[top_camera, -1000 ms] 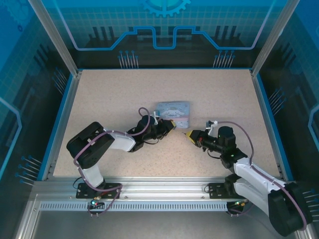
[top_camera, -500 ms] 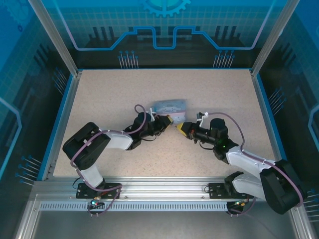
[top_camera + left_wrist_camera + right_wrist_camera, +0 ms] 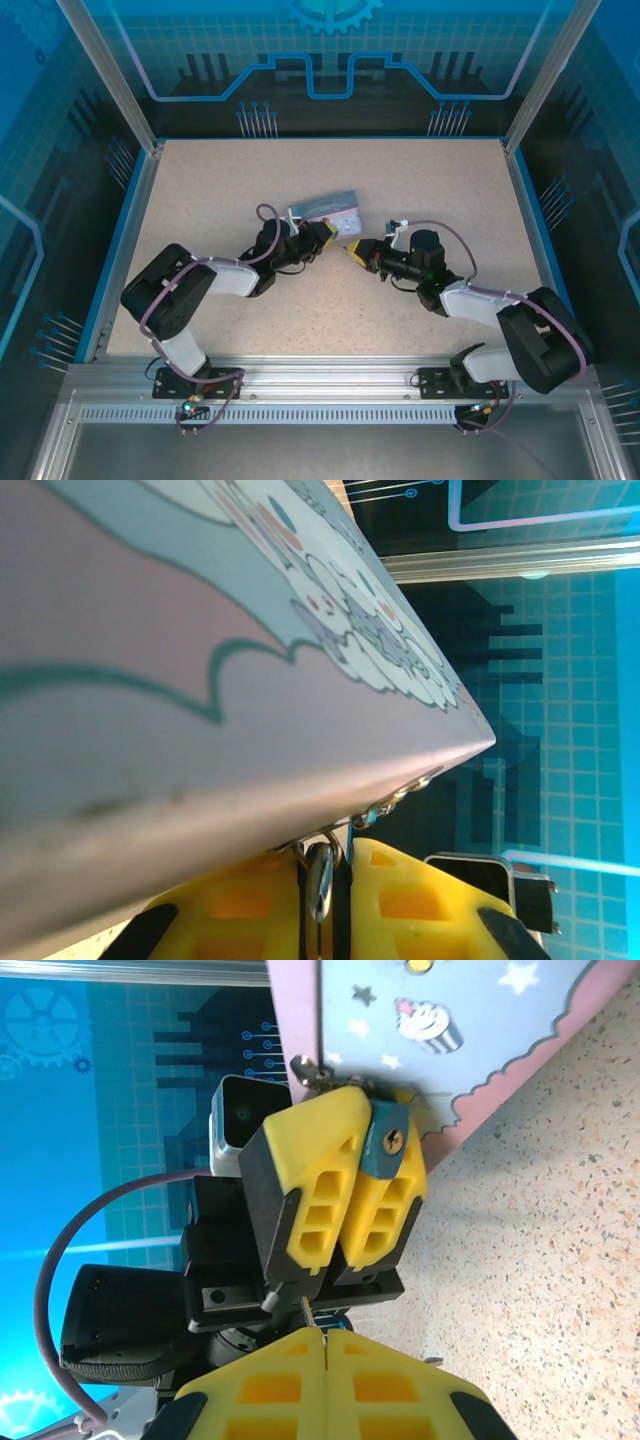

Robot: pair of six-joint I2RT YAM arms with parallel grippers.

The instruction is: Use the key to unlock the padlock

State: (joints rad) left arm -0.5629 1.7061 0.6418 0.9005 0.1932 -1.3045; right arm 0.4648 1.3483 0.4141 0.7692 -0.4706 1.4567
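Note:
The padlock (image 3: 386,1146), a small teal-blue body with a brass keyhole, hangs from the clasp of the pale blue cartoon tin (image 3: 326,205). My left gripper (image 3: 327,234) is shut on the padlock, and in the left wrist view its metal (image 3: 320,878) sits pinched between my left gripper (image 3: 340,852). The tin stands tilted on one edge. My right gripper (image 3: 357,253) faces the lock from a short gap. It is shut on the key (image 3: 307,1310), a thin dark sliver that pokes out from my right gripper (image 3: 326,1334) toward the keyhole.
The speckled beige table (image 3: 440,190) is ringed by a blue rim and clear blue walls. The left arm's cable (image 3: 70,1260) loops behind its wrist. Open tabletop lies to the right of and behind the tin.
The left gripper has moved back and left, tipping the tin up on edge. The right gripper has followed left and back, closing most of the gap to the lock.

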